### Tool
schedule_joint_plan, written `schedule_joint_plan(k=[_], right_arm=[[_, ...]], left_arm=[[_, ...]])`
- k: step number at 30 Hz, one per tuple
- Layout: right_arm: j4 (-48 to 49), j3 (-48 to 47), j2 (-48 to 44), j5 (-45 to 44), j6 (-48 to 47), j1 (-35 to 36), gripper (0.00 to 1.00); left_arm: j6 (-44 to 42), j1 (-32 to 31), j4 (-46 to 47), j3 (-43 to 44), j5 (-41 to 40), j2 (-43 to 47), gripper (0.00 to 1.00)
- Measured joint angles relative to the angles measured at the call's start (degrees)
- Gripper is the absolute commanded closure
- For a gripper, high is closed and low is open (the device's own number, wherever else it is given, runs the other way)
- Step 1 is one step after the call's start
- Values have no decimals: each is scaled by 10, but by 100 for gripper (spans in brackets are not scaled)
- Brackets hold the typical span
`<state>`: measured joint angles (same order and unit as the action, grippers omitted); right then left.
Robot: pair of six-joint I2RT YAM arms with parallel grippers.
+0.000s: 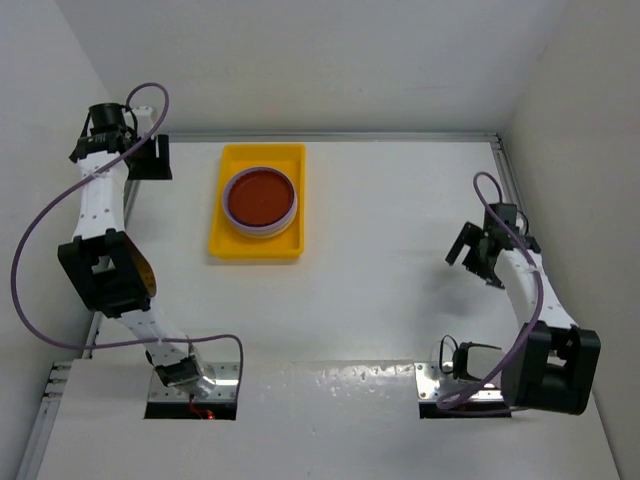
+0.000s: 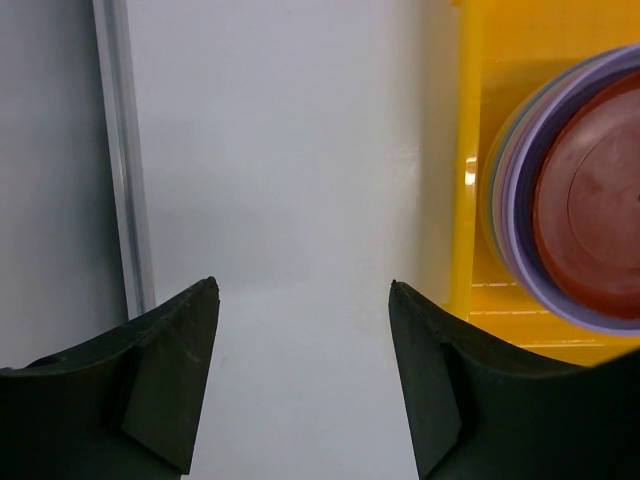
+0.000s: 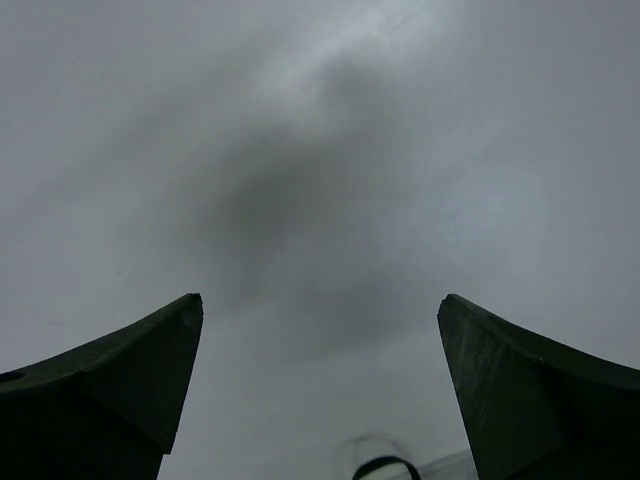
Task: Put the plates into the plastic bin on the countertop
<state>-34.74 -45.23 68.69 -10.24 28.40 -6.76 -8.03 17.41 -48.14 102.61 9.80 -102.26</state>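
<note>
The plates (image 1: 260,198) lie stacked inside the yellow plastic bin (image 1: 226,246) at the back left of the white countertop (image 1: 400,250). A dark red plate is on top, with a lavender rim beneath it. In the left wrist view the stacked plates (image 2: 590,190) and the bin wall (image 2: 468,200) fill the right side. My left gripper (image 1: 150,160) (image 2: 300,285) is open and empty, just left of the bin. Far to the right of the bin, my right gripper (image 1: 470,250) (image 3: 320,300) hangs wide open over bare countertop, holding nothing.
A thin raised metal edge (image 2: 125,150) borders the countertop beside my left gripper. White walls close in the back and both sides. Both arm bases (image 1: 190,378) sit at the near edge.
</note>
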Motion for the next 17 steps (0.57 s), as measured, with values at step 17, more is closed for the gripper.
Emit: schedule_joint_plan(k=[17], right_arm=[[-64,32,-139,104,56,-40,0]], left_arm=[[-12,3,22,-319,-25,194,29]])
